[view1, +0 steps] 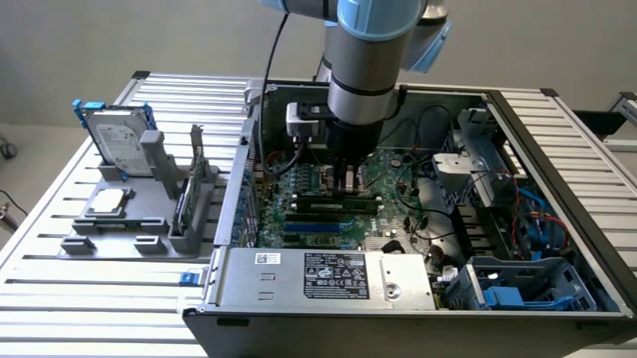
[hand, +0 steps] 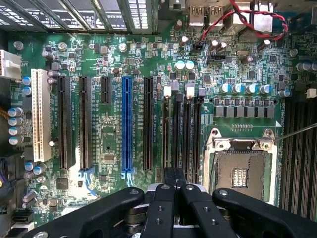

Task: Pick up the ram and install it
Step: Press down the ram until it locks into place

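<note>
The exterior view looks down from high in front, taking in the whole open computer case [view1: 418, 224]; the wrist view faces straight down, close over the motherboard [hand: 124, 59]; both share that motherboard [view1: 329, 201].

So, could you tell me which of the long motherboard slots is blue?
The blue slot stands between two black slots; the white slot lies further off.

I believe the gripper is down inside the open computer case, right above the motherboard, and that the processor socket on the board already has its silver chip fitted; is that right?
Not quite. The gripper is indeed inside the case, above the motherboard, but the wrist view shows the processor socket open and bare, with no chip fitted.
</note>
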